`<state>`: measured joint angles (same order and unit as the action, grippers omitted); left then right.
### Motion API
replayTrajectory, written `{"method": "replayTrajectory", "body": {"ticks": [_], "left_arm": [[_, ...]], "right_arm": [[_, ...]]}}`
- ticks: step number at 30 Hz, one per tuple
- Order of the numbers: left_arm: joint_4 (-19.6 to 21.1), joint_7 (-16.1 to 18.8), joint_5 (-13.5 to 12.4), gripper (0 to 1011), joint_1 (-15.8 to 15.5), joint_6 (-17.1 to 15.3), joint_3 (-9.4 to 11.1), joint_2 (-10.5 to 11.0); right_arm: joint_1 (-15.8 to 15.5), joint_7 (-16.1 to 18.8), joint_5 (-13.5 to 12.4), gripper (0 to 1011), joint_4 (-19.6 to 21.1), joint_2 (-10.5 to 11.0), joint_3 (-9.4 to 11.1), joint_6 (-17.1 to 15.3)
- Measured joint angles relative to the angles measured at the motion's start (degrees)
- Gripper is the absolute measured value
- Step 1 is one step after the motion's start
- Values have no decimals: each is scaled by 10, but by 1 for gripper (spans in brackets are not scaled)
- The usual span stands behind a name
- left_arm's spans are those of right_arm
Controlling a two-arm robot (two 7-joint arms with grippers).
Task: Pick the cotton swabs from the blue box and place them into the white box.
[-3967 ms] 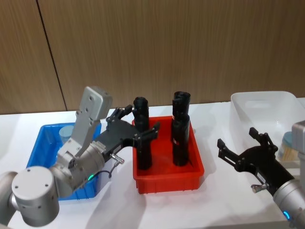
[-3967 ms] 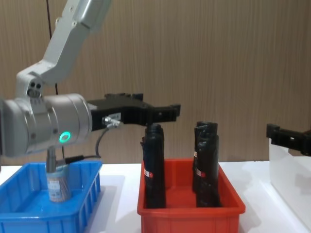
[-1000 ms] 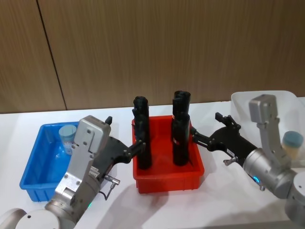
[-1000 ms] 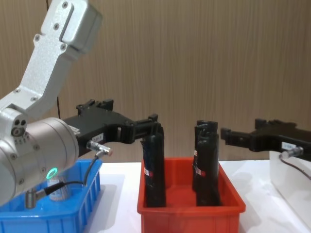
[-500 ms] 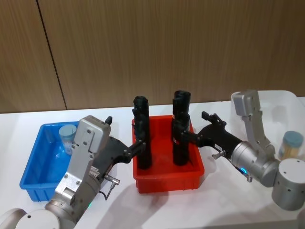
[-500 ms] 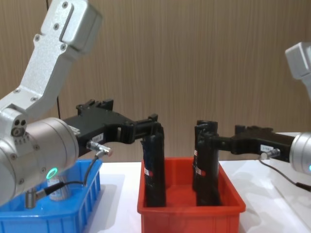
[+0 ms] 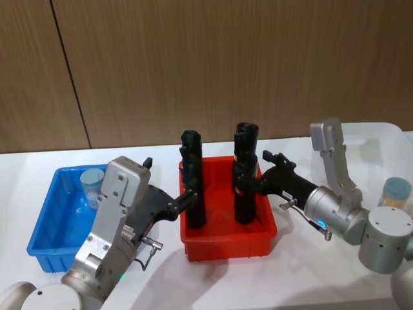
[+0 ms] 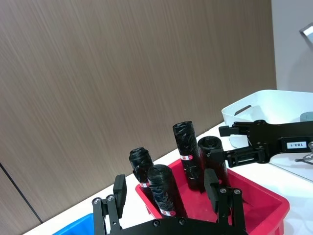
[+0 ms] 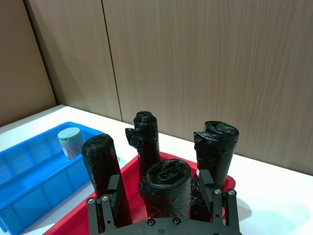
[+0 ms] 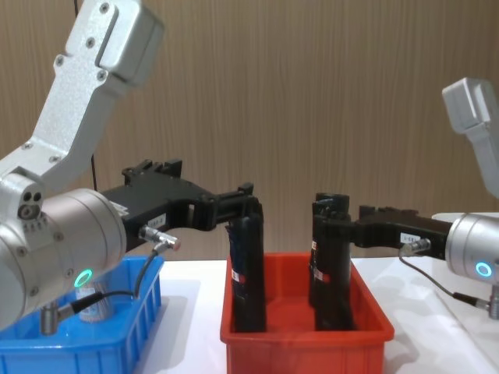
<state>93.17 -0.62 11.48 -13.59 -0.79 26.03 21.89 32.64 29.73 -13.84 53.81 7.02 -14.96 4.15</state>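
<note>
One cotton swabs jar (image 7: 92, 184) with a pale blue lid stands at the back of the blue box (image 7: 45, 242); it also appears in the right wrist view (image 9: 70, 142). Another cotton swabs jar (image 7: 395, 192) stands inside the white box (image 7: 374, 130) at the right. My left gripper (image 7: 186, 197) is open beside the front-left black roll (image 7: 193, 194), which sits between its fingers (image 8: 120, 188). Reaching in from the right, my right gripper (image 7: 261, 175) is open and straddles the front-right black roll (image 9: 166, 183).
A red bin (image 7: 226, 242) holding several tall black rolls stands between the blue box and the white box, with both grippers hovering over it. A wooden wall runs behind the white table (image 7: 297, 278).
My right arm has swung left from the white box to the red bin, and its gripper now straddles a black roll. My left arm dropped back earlier and has held still for the last second.
</note>
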Motion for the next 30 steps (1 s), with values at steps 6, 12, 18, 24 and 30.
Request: {"method": "replayTrajectory", "body": {"ticks": [6,12,18,24,30], "left_arm": [[0,0,0,1003,0,0,0,0],[0,0,0,1003,0,0,0,0],[0,0,0,1003,0,0,0,0],[0,0,0,1003,0,0,0,0],[0,0,0,1003,0,0,0,0]], "right_arm": [[17,10,-8,1002,-29,-5,1,8],[34,21,-14,1001,-60,-10,1,17],[52,32,-18,1002,-94,-16,1,26],[72,41,-20,1002,-130,-23,-2,38],[90,48,-19,989,-166,-30,-5,50]]}}
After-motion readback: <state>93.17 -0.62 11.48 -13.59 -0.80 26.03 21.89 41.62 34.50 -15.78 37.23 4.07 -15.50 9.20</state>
